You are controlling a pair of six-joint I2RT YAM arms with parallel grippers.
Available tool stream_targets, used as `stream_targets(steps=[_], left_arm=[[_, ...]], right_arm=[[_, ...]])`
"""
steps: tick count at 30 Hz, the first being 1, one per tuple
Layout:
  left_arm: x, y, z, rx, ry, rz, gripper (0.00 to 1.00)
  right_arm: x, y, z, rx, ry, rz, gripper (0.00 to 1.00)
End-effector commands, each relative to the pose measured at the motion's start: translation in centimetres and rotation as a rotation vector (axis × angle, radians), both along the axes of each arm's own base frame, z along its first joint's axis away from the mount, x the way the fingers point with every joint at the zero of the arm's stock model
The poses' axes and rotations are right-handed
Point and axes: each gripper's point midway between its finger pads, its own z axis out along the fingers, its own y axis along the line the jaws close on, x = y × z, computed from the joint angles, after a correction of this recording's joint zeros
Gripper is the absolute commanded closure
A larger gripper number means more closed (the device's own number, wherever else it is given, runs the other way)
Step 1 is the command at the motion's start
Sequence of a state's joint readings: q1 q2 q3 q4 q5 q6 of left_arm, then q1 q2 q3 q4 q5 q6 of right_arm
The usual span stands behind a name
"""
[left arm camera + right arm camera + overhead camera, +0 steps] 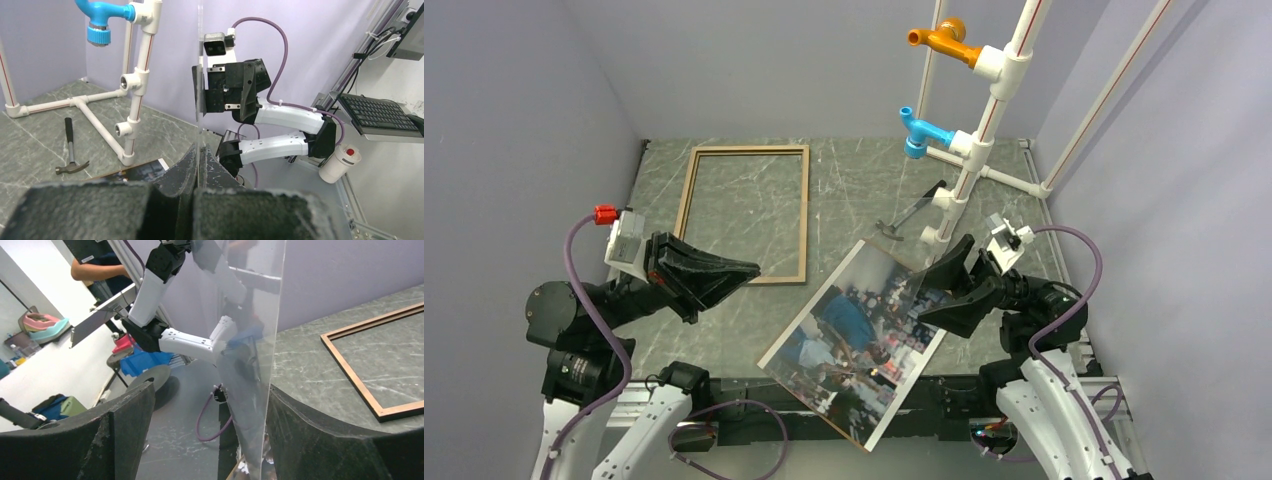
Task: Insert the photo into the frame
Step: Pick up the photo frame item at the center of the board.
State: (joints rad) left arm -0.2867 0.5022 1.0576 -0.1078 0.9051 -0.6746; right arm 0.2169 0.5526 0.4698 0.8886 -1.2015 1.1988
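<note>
The frame (pixel 744 215), thin brown rails, lies flat at the back left of the table; two corners also show in the right wrist view (pixel 372 400). The photo (pixel 854 340) lies tilted at the near middle, colour side up, one corner over the table's near edge. Its corner shows in the left wrist view (pixel 140 170). My left gripper (pixel 749 270) is shut on the edge of a clear pane (pixel 200 75) that stands on edge above the photo. My right gripper (pixel 210 390) is open with its jaws either side of that pane (pixel 250 340), which stands close to the right-hand finger (pixel 310 435).
A hammer (pixel 914 215) lies by the foot of a white pipe stand (pixel 969 170) with a blue fitting (pixel 919 132) and an orange one (pixel 944 40) at the back right. Grey walls close in the left, back and right sides.
</note>
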Motion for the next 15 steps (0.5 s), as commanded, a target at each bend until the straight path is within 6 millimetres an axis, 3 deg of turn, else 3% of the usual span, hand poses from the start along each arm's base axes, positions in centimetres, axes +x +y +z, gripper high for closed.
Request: stream_targets(steps=[1,15], left_arm=[[0.3,0.3,1.4,-0.061,-0.037,0.028,1.00],[1.5,0.4,1.3,-0.116,-0.021,0.060,1.00]], right_arm=[[-0.8,-0.1,0.5,0.056,-0.039,0.018,0.22],[0.3,1.3,-0.7,0.098,0.057,0.045,0.34]])
